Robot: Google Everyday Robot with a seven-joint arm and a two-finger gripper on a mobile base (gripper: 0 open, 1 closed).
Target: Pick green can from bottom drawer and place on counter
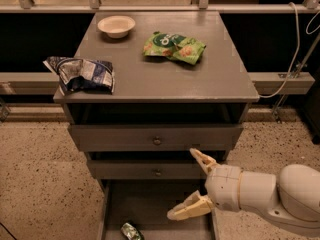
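So the biggest thing here is the grey cabinet with its worktop [150, 84] on top, and that's where the can has to end up. Under the front edge of the worktop the bottom drawer [150, 204] is pulled out, floor showing. The two shallower drawers above it, upper [115, 138] and middle [125, 170], are closed. The white arm comes in from the right, and the gripper [181, 184] hangs over the right half of the bottom drawer, below the worktop's front edge toward its front right corner. Its fingers are spread wide with nothing between them. On the worktop there's a crumpled blue-and-white bag [82, 74] hanging over the left edge near the front left corner, a green snack bag [173, 46] toward the back and a bit right of middle, and a small bowl [116, 25] by the back left corner. Smallest of all, the green can [131, 231] lies on its side on the drawer floor, left of middle and well apart from the gripper. I'd say this is the reach-in step. The gripper needs to go down and to the left and stay clear of the middle drawer's front. The fingers should straddle the can across its narrow width, since a dented can on its side will probably roll if nudged. For the drop-off, the bare front right part of the worktop looks easiest.
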